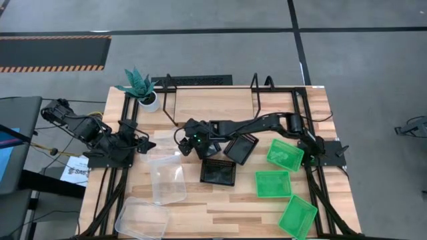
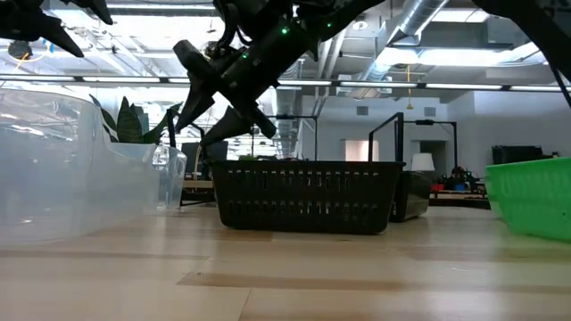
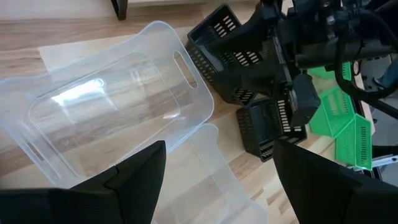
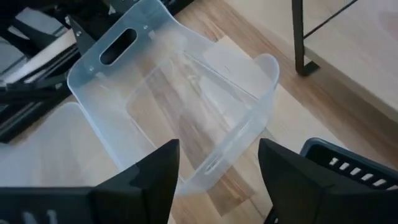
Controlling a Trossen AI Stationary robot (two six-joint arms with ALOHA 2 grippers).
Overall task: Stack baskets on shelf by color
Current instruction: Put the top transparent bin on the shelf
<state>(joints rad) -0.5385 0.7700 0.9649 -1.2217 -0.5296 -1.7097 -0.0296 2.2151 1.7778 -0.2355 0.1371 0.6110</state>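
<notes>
A clear basket [image 1: 162,149] lies between my two grippers, one end resting on a second clear basket [image 1: 168,182]. A third clear basket [image 1: 141,219] sits by the near edge. My left gripper [image 1: 148,144] is open just left of the first one [image 3: 112,118], fingers apart [image 3: 217,149]. My right gripper [image 1: 181,143] hovers open at its right end [image 4: 174,106], fingers spread [image 4: 217,146]. Three black baskets [image 1: 241,148] [image 1: 219,172] lie under and just in front of the right arm. Three green baskets [image 1: 285,155] [image 1: 273,183] [image 1: 297,217] are on the right. The shelf [image 1: 213,103] stands at the far edge.
A white plant pot [image 1: 148,100] stands at the shelf's left end. The shelf's black hoops [image 1: 261,83] rise at its far side. In the low view a black basket [image 2: 308,196] sits mid-table, with clear baskets [image 2: 53,169] on the left and a green one [image 2: 531,196] on the right.
</notes>
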